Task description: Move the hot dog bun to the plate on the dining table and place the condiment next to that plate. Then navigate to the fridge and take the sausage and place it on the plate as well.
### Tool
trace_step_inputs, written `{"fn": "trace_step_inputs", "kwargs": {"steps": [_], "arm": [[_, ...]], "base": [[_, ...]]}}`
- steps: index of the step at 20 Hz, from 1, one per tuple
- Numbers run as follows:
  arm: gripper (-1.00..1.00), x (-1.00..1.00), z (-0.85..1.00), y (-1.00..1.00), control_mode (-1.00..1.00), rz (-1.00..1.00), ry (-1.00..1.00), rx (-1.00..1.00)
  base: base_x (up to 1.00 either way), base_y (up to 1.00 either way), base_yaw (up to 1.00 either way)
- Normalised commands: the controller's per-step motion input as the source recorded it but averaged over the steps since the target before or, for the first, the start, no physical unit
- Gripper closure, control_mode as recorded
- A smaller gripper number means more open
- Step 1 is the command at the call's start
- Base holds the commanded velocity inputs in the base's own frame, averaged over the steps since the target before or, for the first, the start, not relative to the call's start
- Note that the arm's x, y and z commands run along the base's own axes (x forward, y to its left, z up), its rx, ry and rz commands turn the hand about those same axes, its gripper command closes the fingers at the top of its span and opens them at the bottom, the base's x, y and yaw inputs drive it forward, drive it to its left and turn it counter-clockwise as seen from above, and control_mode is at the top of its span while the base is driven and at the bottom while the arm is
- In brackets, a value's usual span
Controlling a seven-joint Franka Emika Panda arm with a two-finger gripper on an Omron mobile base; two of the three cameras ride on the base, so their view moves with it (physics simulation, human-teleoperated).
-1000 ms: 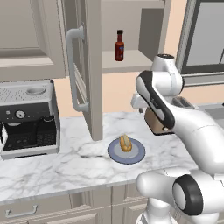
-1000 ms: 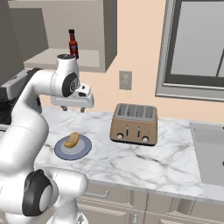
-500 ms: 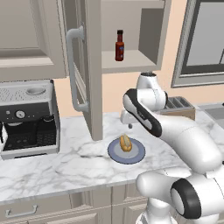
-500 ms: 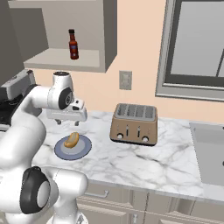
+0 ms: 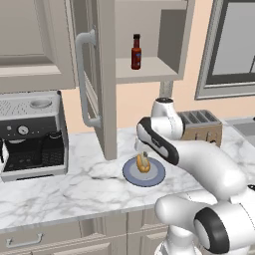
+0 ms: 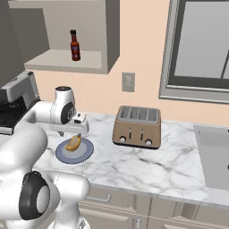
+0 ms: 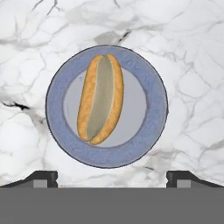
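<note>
1. The gripper [image 7: 112, 177] is hanging wide open and empty, directly over the bun [image 7: 100, 99].
2. The bun is lying mid-frame on the plate [image 7: 144, 146].
3. Risk: descending off-centre, nudging the bun sideways.

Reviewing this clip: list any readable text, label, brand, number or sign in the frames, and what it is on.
None can be read.
Condiment: a label band on the bottle, too small and blurred to make out.
Coffee machine: a round dial, markings not legible.
Toaster: small front knobs, no lettering visible.
Hot dog bun, plate: no markings.
</note>
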Motion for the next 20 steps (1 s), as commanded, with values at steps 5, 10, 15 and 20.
{"fn": "trace_step_inputs", "kwargs": {"steps": [5,10,15,20], "arm": [[-1.00,0.24,-0.38,0.01,-1.00,-0.02,0.00,0.00],[-1.00,0.21,-0.44,0.05,-1.00,0.00,0.03,0.00],[-1.00,0.18,-0.21,0.03,-1.00,0.00,0.03,0.00],[-1.00,0.14,-0.03,0.04,-1.00,0.00,0.00,0.00]], "base": [[0.00,0.00,0.00],[0.00,0.00,0.00],[0.00,0.00,0.00],[0.00,0.00,0.00]]}}
